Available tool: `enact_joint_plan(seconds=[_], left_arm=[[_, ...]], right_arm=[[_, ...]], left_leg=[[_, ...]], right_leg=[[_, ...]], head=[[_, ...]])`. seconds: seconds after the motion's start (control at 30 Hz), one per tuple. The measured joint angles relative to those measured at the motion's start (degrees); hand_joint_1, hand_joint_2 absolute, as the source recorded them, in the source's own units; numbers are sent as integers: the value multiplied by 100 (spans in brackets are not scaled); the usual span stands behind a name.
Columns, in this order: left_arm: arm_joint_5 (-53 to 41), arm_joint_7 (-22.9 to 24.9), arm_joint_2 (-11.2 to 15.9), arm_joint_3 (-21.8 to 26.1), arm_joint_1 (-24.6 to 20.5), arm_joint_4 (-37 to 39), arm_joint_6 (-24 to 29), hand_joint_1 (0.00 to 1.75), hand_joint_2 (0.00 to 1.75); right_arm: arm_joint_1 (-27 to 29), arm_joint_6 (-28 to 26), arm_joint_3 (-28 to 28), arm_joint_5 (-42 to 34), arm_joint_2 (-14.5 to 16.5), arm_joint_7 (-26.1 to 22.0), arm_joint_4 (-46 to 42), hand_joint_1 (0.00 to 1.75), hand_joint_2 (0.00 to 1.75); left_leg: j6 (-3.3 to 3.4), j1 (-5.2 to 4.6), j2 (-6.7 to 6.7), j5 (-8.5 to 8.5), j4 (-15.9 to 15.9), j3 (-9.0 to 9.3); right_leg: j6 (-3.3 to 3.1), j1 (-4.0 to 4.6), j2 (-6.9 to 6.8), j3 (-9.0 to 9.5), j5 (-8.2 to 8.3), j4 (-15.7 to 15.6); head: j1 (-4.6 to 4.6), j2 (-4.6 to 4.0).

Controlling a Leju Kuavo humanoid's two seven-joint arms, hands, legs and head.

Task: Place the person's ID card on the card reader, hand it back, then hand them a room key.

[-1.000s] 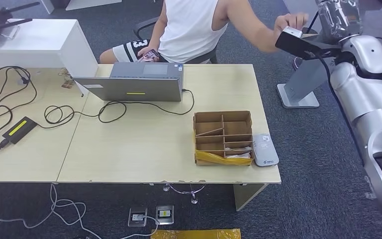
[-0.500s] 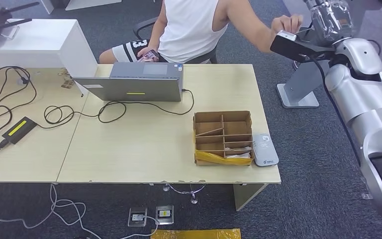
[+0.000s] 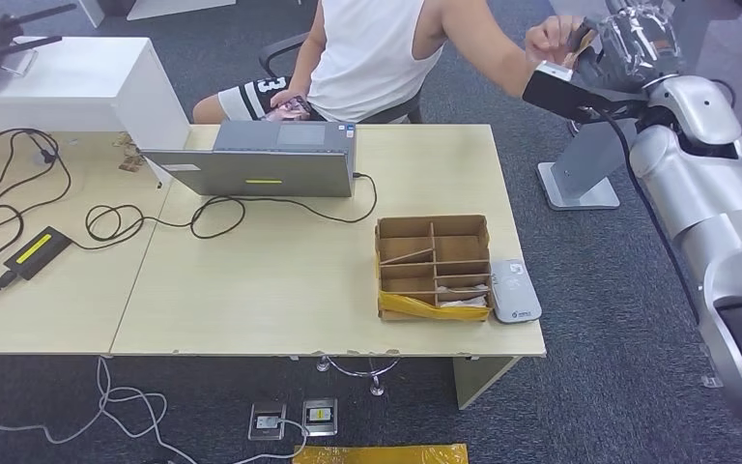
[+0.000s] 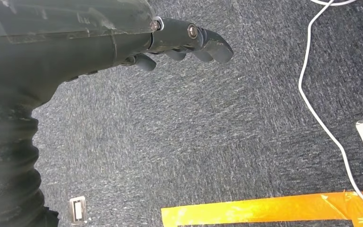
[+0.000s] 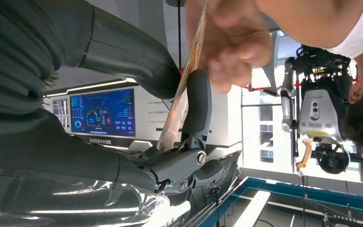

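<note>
Orange-edged ID card, pinched by our right hand and the person's hand; left hand open, empty; early pull risks dropping it.

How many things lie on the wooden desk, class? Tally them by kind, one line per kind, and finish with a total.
Laptop: 1
Black power adapter with yellow label: 1
Cardboard divider box: 1
Grey card reader: 1
Total: 4, not counting the loose black cables. The card is off the desk, between the right hand and the person's hand.
</note>
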Motion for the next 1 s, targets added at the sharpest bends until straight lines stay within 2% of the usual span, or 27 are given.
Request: enact_joint_plan(seconds=[0.07, 0.17, 0.3, 0.47, 0.7, 1.0], left_arm=[[0, 0, 0, -1, 1, 0, 0, 0, 175], [4, 0, 0, -2, 2, 0, 0, 0, 175], [59, 13, -3, -2, 3, 0, 12, 0, 175], [164, 95, -22, -2, 5, 0, 81, 0, 175], [295, 191, -41, -2, 24, 0, 150, 0, 175], [360, 214, -61, 1, 40, 0, 181, 0, 175]], right_arm=[[2, 0, 1, -7, 0, -5, 0, 164, 175], [4, 5, 2, -25, 1, -52, 0, 175, 175], [26, 48, -2, -174, 3, -174, -6, 175, 175], [224, 379, -73, -761, -11, -314, -126, 175, 175], [938, 944, -295, -1559, -302, -215, -687, 175, 175], [2126, 1438, -635, -1835, -836, 76, -1604, 175, 175]], left_leg=[[0, 0, 0, 0, 0, 0], [0, 0, 0, 0, 0, 0], [0, 0, 0, 0, 0, 0], [0, 0, 1, 0, 1, 3], [0, 0, 1, -1, 2, 3], [-2, 1, 1, -4, 2, 3]], right_leg=[[0, 0, 0, 0, 0, 0], [0, 0, 0, 0, 0, 0], [0, 0, 0, 0, 0, 0], [0, 0, 0, 0, 0, -1], [0, 0, -1, 1, 0, -4], [0, 0, 0, 1, 0, -5]], head=[[0, 0], [0, -1], [0, -1], [0, 0], [0, -1], [-1, 0]])
